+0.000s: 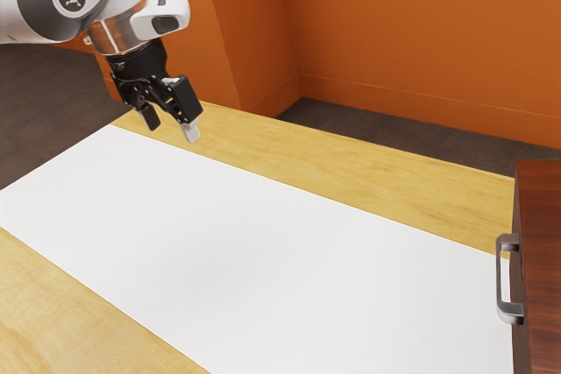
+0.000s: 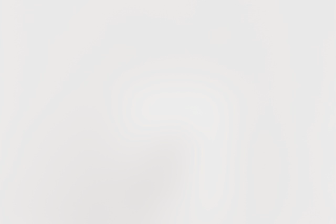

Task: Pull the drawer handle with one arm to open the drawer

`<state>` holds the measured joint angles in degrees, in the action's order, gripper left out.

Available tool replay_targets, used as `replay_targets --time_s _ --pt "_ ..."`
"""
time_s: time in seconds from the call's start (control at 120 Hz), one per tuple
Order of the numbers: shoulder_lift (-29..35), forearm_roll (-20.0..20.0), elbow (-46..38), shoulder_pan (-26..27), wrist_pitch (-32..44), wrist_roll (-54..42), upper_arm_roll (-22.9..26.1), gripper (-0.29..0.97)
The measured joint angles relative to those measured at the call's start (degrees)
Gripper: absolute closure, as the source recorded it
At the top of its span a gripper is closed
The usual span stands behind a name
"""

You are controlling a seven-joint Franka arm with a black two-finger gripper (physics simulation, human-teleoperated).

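Note:
A dark brown wooden drawer unit (image 1: 538,260) stands at the exterior view's right edge, with a grey metal handle (image 1: 506,278) mounted upright on its front. My black gripper (image 1: 172,126) hangs high at the exterior view's upper left, above the far left end of the white mat (image 1: 263,251). Its two fingers stand apart with nothing between them. The handle is far from it, across the whole length of the table. The wrist view looks down on plain white mat (image 2: 168,98).
The light wooden table (image 1: 377,172) carries the long white mat. Orange walls rise behind it and dark floor lies beyond the table's far edge.

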<state>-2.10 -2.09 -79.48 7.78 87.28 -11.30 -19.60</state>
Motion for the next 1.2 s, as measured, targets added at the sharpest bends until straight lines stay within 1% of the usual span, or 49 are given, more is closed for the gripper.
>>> replay_targets --time_s 0.1,0.233,0.3,0.392,0.433,0.608,0.683,0.75,0.817,0.9,1.042,1.083,1.2 --pt "0.01 -0.06 0.0 0.07 -0.01 0.0 -0.03 0.0" --pt "0.05 -1.8 0.37 0.86 -0.16 0.05 -1.34 0.0" --pt "0.21 -2.09 3.28 0.48 -1.04 0.45 -1.38 0.0" --pt "0.68 -2.16 9.64 0.46 -4.19 2.34 -1.96 0.0" --pt "1.11 -2.85 11.64 0.39 -5.53 3.42 -2.17 0.0" --pt "-1.54 -8.57 12.82 -2.07 -8.67 10.07 -1.88 0.0" --pt "-2.23 -11.23 11.92 -1.49 -9.41 12.68 -1.1 0.0" --pt "-2.03 -12.9 11.04 0.12 -10.21 14.75 -0.3 0.0" --pt "-2.03 -15.62 9.17 1.29 -10.92 16.62 -0.11 0.0" --pt "-2.7 -19.43 7.15 1.1 -11.33 18.71 -0.04 0.0" --pt "-3.44 -24.67 4.66 -0.01 -9.25 21.69 0.46 0.0" --pt "-3.28 -25.48 3.96 -0.16 -8.56 22.56 1.28 0.0" --pt "-0.16 -26.52 -1.32 0.56 -5.15 24.9 4.1 0.01"
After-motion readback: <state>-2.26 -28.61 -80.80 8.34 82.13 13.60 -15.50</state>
